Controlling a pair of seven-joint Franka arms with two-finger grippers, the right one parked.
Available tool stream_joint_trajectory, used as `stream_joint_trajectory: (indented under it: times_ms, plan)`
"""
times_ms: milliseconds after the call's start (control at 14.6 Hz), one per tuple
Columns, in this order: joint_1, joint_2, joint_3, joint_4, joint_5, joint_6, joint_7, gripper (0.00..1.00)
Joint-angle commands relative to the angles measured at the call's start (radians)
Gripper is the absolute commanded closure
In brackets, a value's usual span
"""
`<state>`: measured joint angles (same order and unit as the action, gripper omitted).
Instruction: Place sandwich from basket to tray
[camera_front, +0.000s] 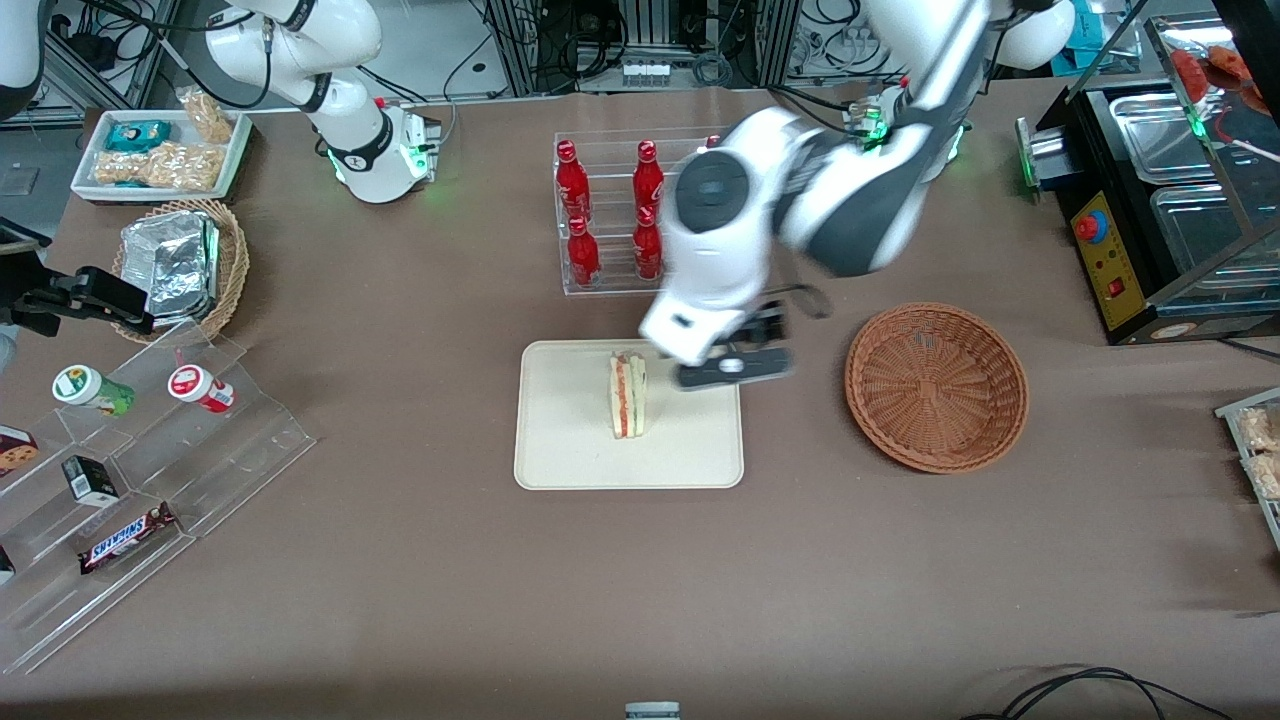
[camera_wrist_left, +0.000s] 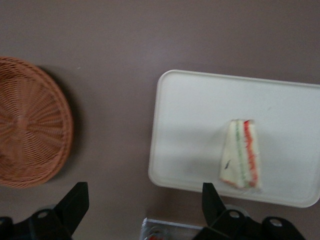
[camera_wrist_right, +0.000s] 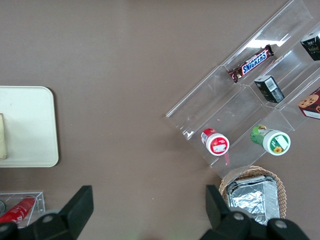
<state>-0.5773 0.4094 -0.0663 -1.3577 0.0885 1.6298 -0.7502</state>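
Note:
The sandwich (camera_front: 628, 394) stands on its edge on the cream tray (camera_front: 560, 450), with red and green filling showing between pale bread. It also shows in the left wrist view as the sandwich (camera_wrist_left: 241, 154) on the tray (camera_wrist_left: 200, 130). The reddish-brown wicker basket (camera_front: 936, 386) sits empty toward the working arm's end of the table, apart from the tray; the basket (camera_wrist_left: 30, 129) shows in the wrist view too. My left gripper (camera_front: 733, 366) hovers above the tray's edge on the basket's side, open and holding nothing, clear of the sandwich. Its black fingertips (camera_wrist_left: 78, 200) stand wide apart.
A clear rack of red bottles (camera_front: 610, 215) stands just farther from the camera than the tray. Toward the parked arm's end are a tan basket with a foil packet (camera_front: 180, 265), a white tray of snacks (camera_front: 160, 155) and clear display steps (camera_front: 130, 470). A black appliance (camera_front: 1150, 220) sits at the working arm's end.

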Motion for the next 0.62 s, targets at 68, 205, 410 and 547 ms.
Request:
stream_joint_trajectory:
  times_ms: [68, 205, 410, 547]
  plan:
    - [0.221, -0.167, -0.007, -0.086, -0.038, -0.236, 0.3, 0.0]
    - [0.35, -0.21, -0.007, -0.081, -0.036, -0.301, 0.394, 0.0]
    - [0.519, -0.268, -0.007, -0.081, -0.036, -0.341, 0.504, 0.0]
    - [0.562, -0.305, -0.004, -0.084, -0.036, -0.355, 0.514, 0.0]
